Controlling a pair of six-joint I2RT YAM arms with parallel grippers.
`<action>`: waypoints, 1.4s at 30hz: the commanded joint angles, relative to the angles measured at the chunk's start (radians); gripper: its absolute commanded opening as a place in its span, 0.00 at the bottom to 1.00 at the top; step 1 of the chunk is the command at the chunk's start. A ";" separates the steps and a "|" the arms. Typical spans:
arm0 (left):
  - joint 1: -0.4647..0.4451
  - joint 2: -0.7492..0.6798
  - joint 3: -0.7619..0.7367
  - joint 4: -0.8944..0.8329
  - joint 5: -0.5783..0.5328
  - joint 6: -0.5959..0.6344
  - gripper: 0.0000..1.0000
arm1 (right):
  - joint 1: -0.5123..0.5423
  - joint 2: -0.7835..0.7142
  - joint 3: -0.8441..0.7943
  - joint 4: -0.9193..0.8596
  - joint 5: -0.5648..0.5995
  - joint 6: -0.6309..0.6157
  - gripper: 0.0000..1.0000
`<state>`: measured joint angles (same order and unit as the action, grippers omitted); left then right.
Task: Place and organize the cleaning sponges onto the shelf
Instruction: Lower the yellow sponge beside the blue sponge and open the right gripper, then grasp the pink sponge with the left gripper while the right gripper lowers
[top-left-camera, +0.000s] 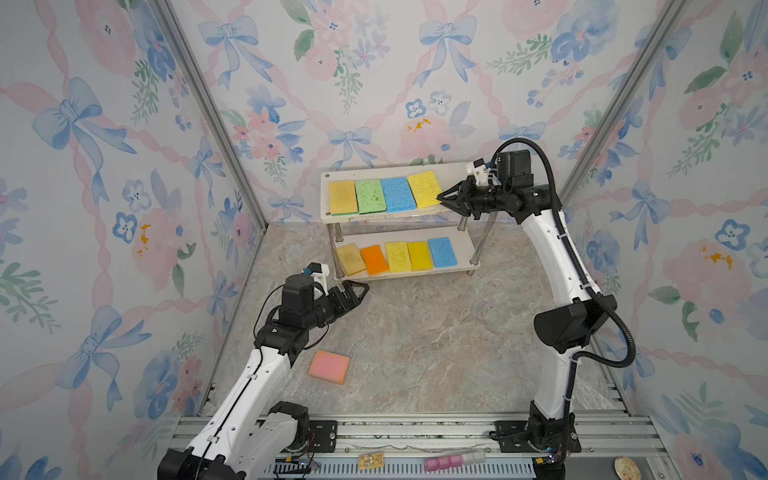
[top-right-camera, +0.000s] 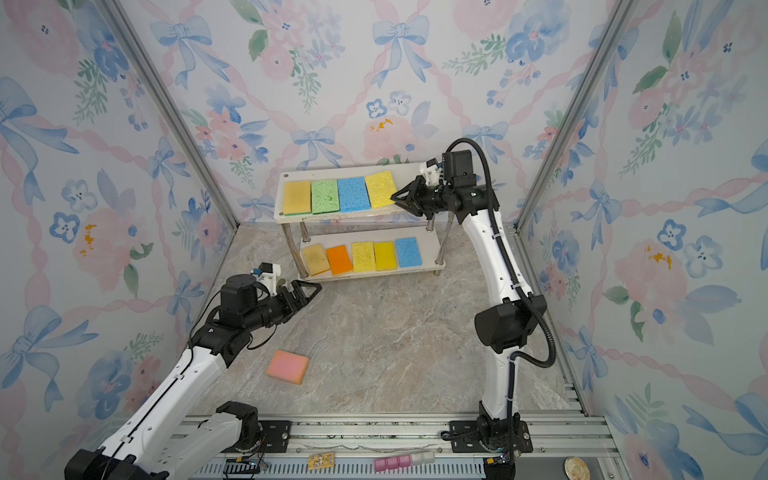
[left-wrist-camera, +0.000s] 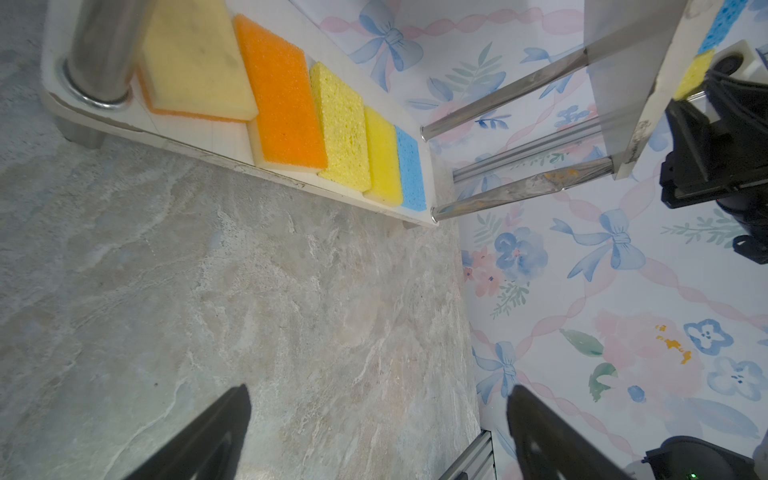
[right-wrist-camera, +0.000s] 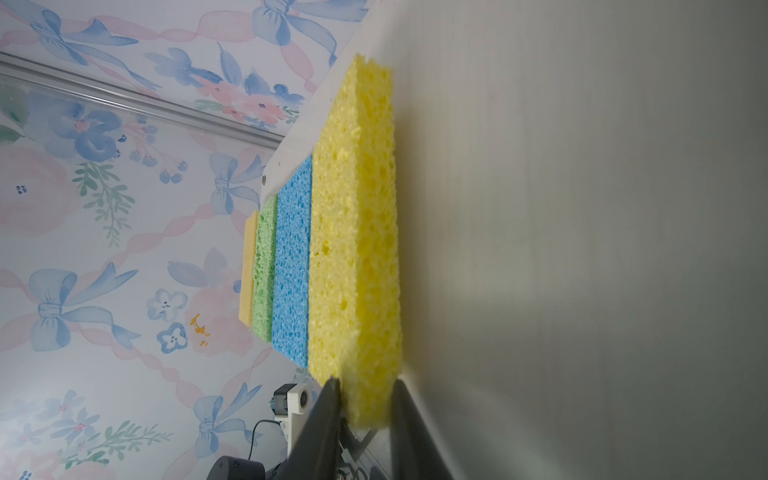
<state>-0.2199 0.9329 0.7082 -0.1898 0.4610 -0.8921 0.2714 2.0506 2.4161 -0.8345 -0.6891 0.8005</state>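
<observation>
Right gripper (top-left-camera: 440, 198) straddles a short edge of the yellow sponge (top-left-camera: 424, 189), probably squishy and featherlight, top board, right end of the shelf (top-left-camera: 374, 171), gripping or not I can't tell; left gripper (top-left-camera: 362, 293) gapes empty.

Nine sponges (top-left-camera: 398, 194) shelved, one pink sponge (top-left-camera: 329, 366) on the table (top-left-camera: 436, 332).

The shelf (top-left-camera: 374, 173) stands at the table's twelve o'clock, four sponges on its upper board, five below. The right gripper (top-left-camera: 444, 198) touches the four o'clock corner of the tilted yellow sponge (top-left-camera: 424, 189) at the upper row's three o'clock end. The left gripper (top-left-camera: 359, 291) hovers at the shelf's seven o'clock, the pink sponge lies at the table's eight.
</observation>
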 joint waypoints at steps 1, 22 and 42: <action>0.009 -0.011 -0.018 -0.011 0.016 0.022 0.98 | 0.011 0.014 0.038 0.011 -0.023 0.001 0.25; 0.021 0.038 0.017 -0.011 0.040 0.052 0.98 | 0.023 -0.008 0.104 -0.225 0.166 -0.134 0.59; 0.030 -0.044 -0.064 -0.078 -0.012 -0.006 0.98 | 0.313 -0.716 -0.903 0.289 0.408 -0.119 0.64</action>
<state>-0.2020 0.9020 0.6746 -0.2028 0.4782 -0.8768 0.5621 1.3800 1.6730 -0.6754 -0.3290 0.5884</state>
